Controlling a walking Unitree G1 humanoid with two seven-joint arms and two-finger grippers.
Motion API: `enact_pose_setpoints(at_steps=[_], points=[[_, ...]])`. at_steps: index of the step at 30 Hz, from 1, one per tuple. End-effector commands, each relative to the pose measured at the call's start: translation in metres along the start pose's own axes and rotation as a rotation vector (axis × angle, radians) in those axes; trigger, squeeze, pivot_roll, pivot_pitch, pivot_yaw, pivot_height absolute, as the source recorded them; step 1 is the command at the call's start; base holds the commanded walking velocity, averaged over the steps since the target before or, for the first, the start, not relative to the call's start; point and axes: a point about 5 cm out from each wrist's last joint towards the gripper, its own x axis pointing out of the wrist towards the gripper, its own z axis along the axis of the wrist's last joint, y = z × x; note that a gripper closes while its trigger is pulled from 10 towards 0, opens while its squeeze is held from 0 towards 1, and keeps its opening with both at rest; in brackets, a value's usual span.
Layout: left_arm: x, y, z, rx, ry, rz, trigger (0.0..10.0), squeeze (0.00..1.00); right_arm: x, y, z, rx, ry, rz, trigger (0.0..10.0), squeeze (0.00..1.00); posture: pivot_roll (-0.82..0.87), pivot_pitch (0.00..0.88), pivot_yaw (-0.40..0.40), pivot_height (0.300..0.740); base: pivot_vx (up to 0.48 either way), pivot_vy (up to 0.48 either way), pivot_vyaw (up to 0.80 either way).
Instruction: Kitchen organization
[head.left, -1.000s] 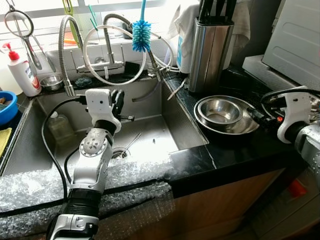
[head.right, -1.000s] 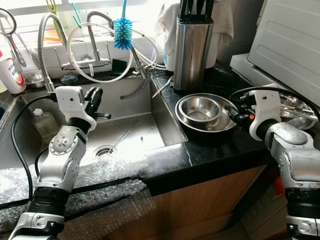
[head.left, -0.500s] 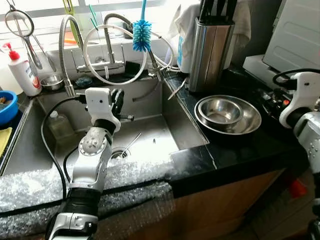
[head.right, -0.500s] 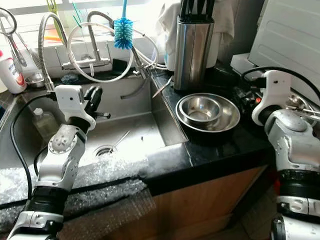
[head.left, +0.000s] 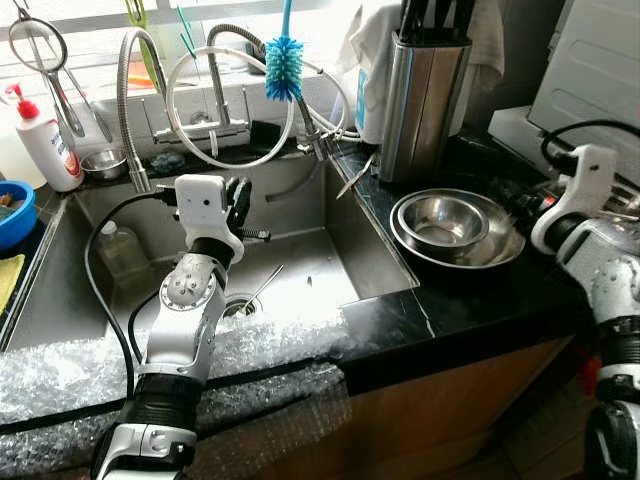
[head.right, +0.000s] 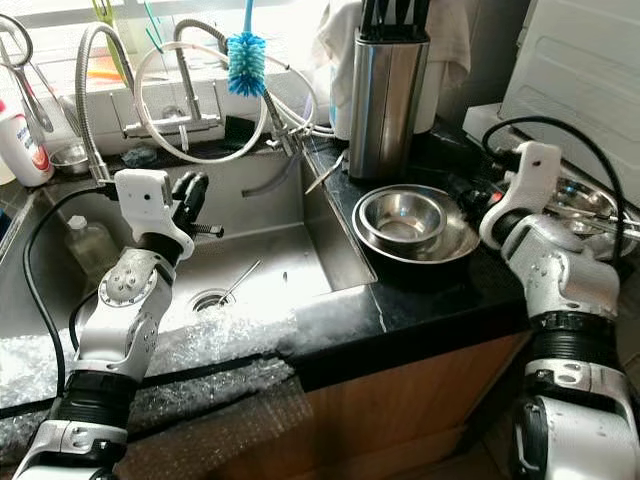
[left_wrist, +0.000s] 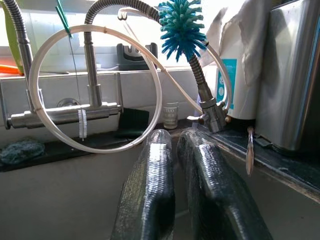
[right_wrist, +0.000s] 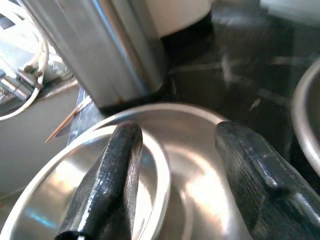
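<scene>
Stainless steel nested bowls (head.left: 455, 228), a small one inside a larger, sit on the black desk (head.left: 470, 290) just right of the sink (head.left: 300, 270) and in front of the knife block (head.left: 420, 95). The right pincer (right_wrist: 175, 185) is spread wide, hovering at the bowls' right rim, fingers pointing leftward over them. That arm is far nearer. The left pincer (left_wrist: 172, 185), fingers nearly together and empty, is over the sink, well apart from the bowls.
</scene>
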Motion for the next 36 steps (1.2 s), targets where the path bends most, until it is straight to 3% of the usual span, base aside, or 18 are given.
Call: enact_pose_setpoints(at_steps=[1, 24, 36], points=[[0.004, 0.001, 0.005, 0.017, -0.017, -0.007, 10.0, 0.00, 0.001, 0.002, 0.009, 0.036, -0.021, 0.010, 10.0, 0.00, -0.20, 0.000, 0.027, 0.740, 0.000, 0.000, 0.00], [0.003, 0.001, 0.003, 0.032, -0.005, -0.007, 10.0, 0.00, 0.016, 0.014, 0.000, 0.207, 0.064, 0.080, 10.0, 0.00, -0.19, 0.000, 0.018, 0.740, 0.000, 0.000, 0.00], [0.003, -0.001, -0.001, 0.039, 0.020, -0.020, 10.0, 0.00, 0.018, 0.015, -0.007, 0.247, 0.095, 0.072, 10.0, 0.00, -0.19, 0.000, 0.017, 0.740, 0.000, 0.000, 0.00]])
